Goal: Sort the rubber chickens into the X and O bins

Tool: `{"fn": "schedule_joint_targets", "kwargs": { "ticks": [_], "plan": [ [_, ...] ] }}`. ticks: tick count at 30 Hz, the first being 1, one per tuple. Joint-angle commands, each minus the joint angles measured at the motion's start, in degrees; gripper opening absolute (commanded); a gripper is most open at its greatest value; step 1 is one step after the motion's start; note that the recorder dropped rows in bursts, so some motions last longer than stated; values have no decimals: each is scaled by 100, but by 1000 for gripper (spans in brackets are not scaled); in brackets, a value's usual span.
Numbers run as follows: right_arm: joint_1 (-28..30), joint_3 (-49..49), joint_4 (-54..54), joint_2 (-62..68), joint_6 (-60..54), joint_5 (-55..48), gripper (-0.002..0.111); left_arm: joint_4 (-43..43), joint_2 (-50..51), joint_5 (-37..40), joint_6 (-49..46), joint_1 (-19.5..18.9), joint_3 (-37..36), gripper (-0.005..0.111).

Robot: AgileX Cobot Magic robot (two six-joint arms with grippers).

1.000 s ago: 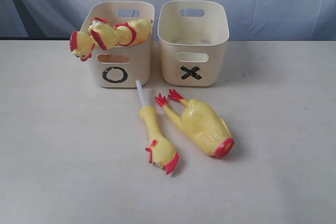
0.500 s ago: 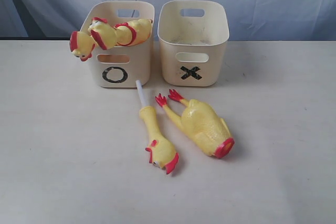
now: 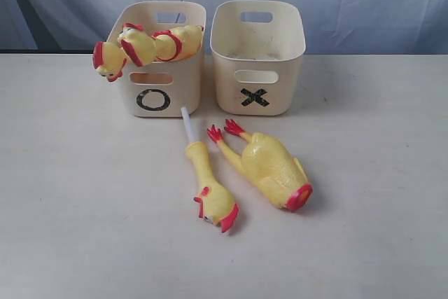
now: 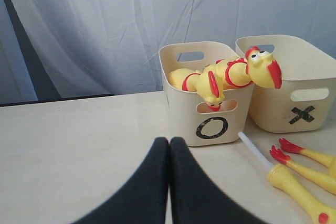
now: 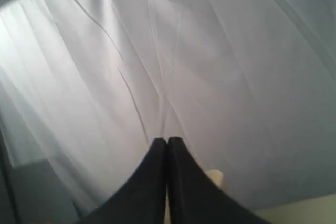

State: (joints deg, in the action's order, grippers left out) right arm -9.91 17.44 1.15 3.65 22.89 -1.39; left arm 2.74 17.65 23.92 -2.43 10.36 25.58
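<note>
A few rubber chicken head-and-neck pieces lie in the O bin (image 3: 162, 82) (image 4: 205, 114), with heads hanging over its left rim. To its right the X bin (image 3: 257, 61) (image 4: 294, 98) holds nothing I can see. On the table in front lie a head-and-neck piece on a white stick (image 3: 206, 180) (image 4: 294, 190) and a headless body (image 3: 269, 166) with red feet (image 4: 286, 150). My left gripper (image 4: 169, 140) is shut and empty, hovering over bare table short of the O bin. The right gripper (image 5: 167, 140) is shut and empty, facing the curtain. Neither gripper shows in the exterior view.
A pale beige table (image 3: 84, 208) carries everything. A white-blue curtain (image 3: 364, 5) hangs behind the bins, with a dark gap (image 4: 21, 61) at its left. Open tabletop lies to the left, right and front of the toys.
</note>
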Motion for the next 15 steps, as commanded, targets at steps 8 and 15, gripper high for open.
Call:
{"fn": "schedule_joint_targets", "kwargs": {
  "ticks": [8, 15],
  "plan": [
    [13, 716, -515, 1318, -1847, -2390, 0, 20, -35, -50, 29, 1, -22, 0],
    [-99, 739, 713, 2608, -3455, -2846, 0, 21, -271, -38, 29, 1, -22, 0]
  ]
}}
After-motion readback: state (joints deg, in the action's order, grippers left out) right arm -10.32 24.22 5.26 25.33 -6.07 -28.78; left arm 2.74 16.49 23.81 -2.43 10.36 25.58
